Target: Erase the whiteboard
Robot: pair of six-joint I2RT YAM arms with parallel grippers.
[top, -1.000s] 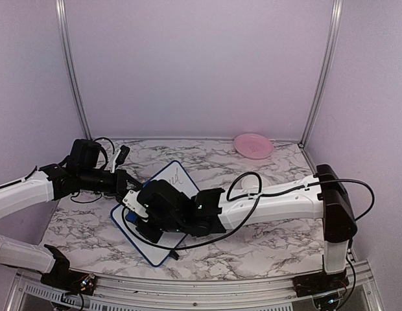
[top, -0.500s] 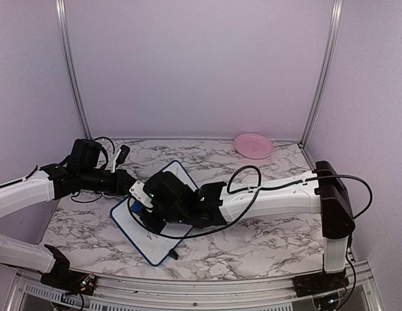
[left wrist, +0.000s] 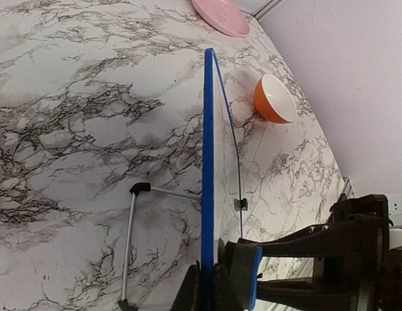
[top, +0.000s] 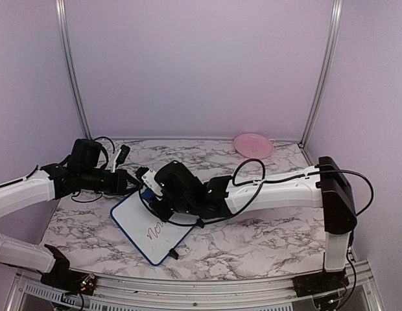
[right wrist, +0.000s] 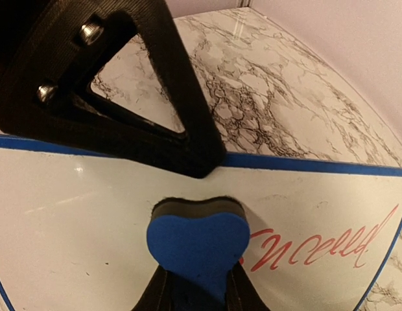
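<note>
The whiteboard [top: 139, 223] has a blue frame and stands tilted on the marble table, with red handwriting [top: 155, 230] on its lower half. My left gripper [top: 137, 184] is shut on the board's far edge; in the left wrist view its fingers [left wrist: 191, 293] clamp the blue frame [left wrist: 208, 162] seen edge-on. My right gripper [top: 150, 189] is shut on a blue heart-shaped eraser [right wrist: 198, 249], pressed flat on the white face near that same edge. In the right wrist view the red handwriting [right wrist: 318, 249] runs to the eraser's right. The eraser also shows in the left wrist view [left wrist: 253, 275].
A pink plate [top: 253, 145] lies at the back right. An orange bowl [left wrist: 275, 98] stands upright beyond the board. The board's grey wire stand [left wrist: 130, 240] with black feet props it from behind. Purple walls close in the table.
My right gripper has slid the eraser farther along the board's far edge beside the left gripper. Red writing now shows on the lower half. The left arm has held still.
</note>
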